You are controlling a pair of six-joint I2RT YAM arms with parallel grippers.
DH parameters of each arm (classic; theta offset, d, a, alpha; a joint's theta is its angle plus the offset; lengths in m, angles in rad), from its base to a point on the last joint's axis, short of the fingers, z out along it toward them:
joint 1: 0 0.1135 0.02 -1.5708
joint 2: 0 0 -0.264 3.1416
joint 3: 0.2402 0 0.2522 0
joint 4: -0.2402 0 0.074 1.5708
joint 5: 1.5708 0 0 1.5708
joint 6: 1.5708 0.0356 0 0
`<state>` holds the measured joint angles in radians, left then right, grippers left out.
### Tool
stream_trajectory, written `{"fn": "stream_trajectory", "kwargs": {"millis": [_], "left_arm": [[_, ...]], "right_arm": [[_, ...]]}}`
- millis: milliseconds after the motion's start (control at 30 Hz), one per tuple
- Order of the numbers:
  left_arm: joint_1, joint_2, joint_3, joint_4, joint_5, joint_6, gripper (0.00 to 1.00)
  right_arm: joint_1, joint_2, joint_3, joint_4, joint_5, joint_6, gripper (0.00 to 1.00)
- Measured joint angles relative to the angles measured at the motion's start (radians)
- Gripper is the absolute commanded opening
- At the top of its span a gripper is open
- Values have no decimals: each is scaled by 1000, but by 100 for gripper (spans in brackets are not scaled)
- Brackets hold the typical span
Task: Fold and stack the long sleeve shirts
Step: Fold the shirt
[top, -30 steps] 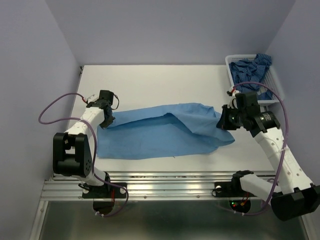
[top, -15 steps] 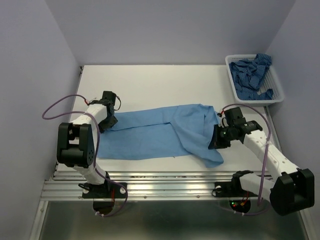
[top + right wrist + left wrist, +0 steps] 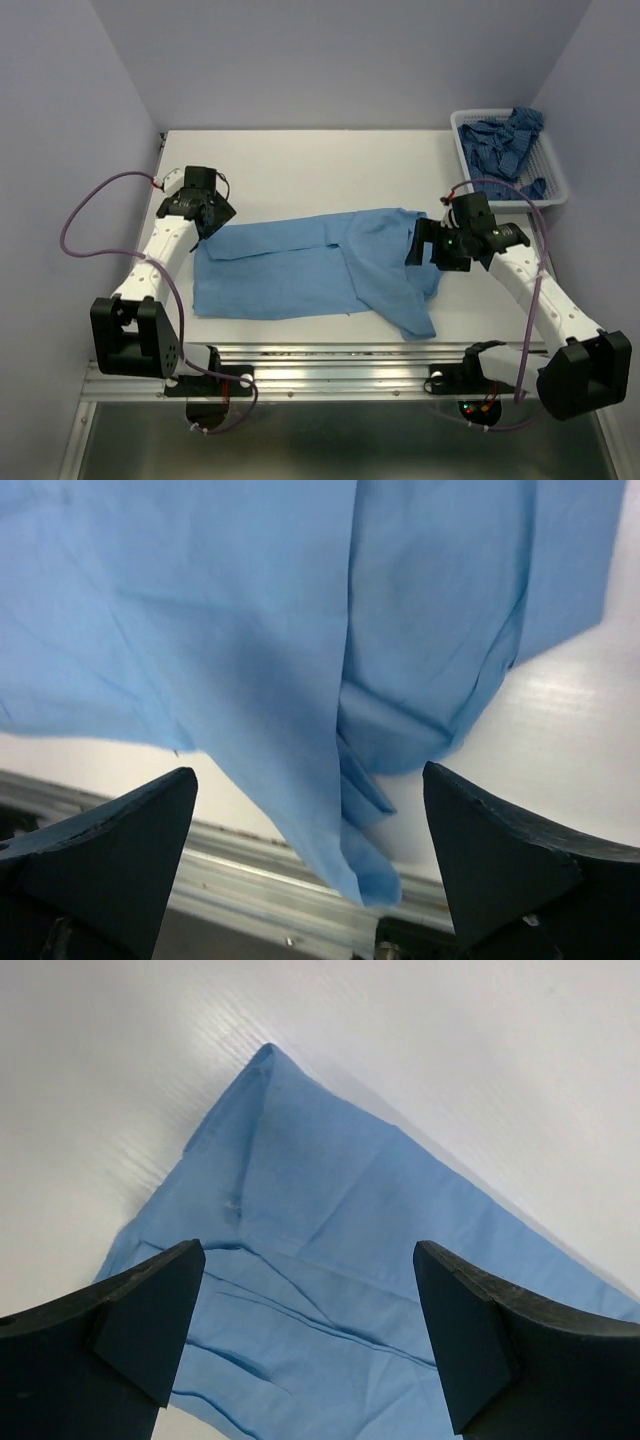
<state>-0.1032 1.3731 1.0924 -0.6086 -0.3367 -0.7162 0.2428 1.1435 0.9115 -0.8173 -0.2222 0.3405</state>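
On the table's near half, the sky-blue shirt (image 3: pixel 290 270) lies flat, its right end bunched and trailing toward the front edge. My left gripper (image 3: pixel 210 222) and right gripper (image 3: pixel 424 248) hover over its two ends, jaws wide, nothing held. For the next fold I'd pinch through both layers and lift evenly. The darker patterned shirt (image 3: pixel 500 140) sits in the white basket (image 3: pixel 552 178). I can't pick out sleeves or collar in the folds.
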Motion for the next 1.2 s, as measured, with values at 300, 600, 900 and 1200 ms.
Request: {"fn": "stream_trajectory", "kwargs": {"millis": [300, 600, 900, 1200], "left_arm": [[-2, 110, 2, 214, 169, 70, 99], [5, 380, 3, 299, 206, 99, 99], [47, 449, 61, 336, 175, 124, 99], [53, 467, 69, 365, 162, 146, 99]], "right_arm": [[0, 315, 165, 265, 101, 56, 100], [0, 738, 442, 334, 161, -53, 100], [0, 795, 467, 335, 261, -91, 100], [0, 819, 470, 365, 275, -117, 32]]}}
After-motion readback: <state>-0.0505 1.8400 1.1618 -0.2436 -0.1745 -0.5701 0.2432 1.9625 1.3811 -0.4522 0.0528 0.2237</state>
